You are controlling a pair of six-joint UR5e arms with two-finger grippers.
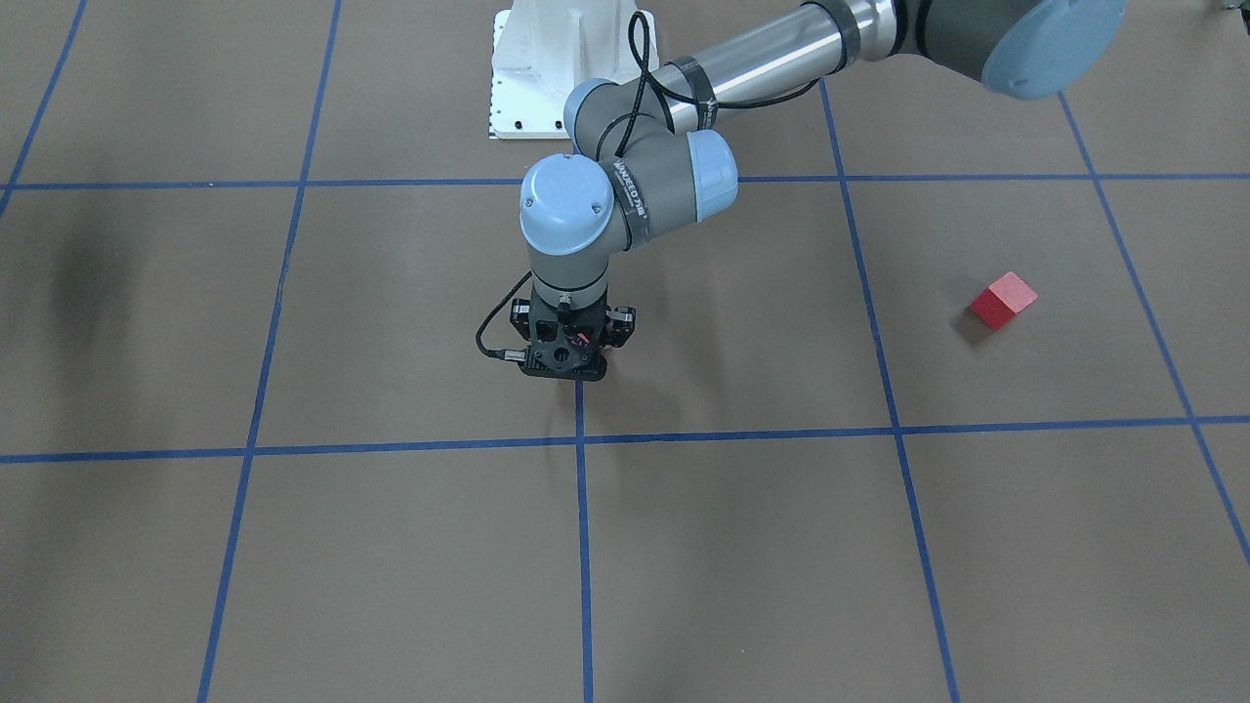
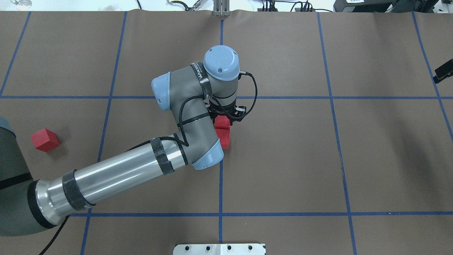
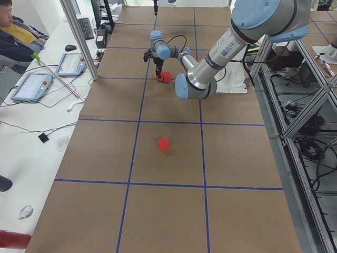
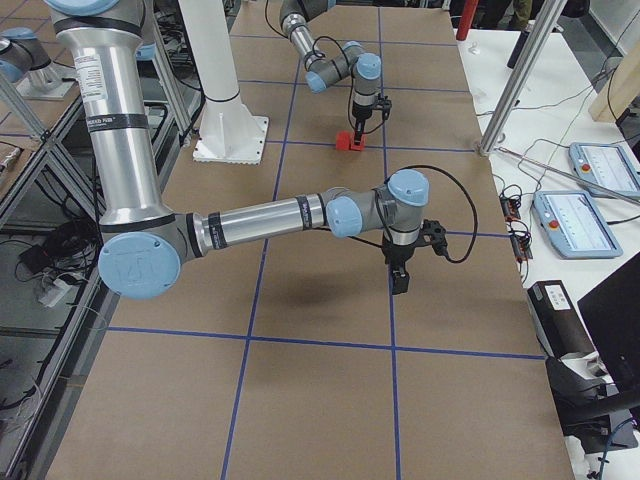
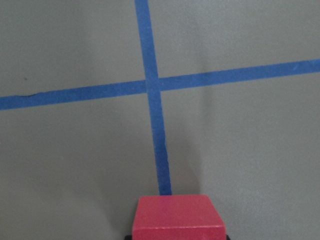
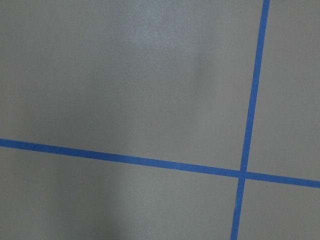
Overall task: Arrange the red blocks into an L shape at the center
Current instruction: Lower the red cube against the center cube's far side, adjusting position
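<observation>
My left gripper [image 2: 223, 116] is over the middle vertical tape line [image 2: 220, 177], shut on a red block [image 2: 222, 122]. That block fills the bottom of the left wrist view [image 5: 177, 217], low over the tape line. A second red block [image 2: 223, 137] lies right against it on the robot's side. The third red block [image 2: 44, 139] lies alone far on my left and also shows in the front view [image 1: 1003, 300]. In the front view the left gripper [image 1: 566, 363] hides the two centre blocks. My right gripper [image 2: 444, 72] only shows at the view's right edge; I cannot tell whether it is open.
The brown table is crossed by blue tape lines [image 6: 245, 125]. The robot's white base plate [image 1: 547, 88] stands at the table's edge behind the centre. The left forearm [image 2: 116, 177] stretches low across the left half. A seated operator [image 3: 16, 37] and tablets are off the table's far side.
</observation>
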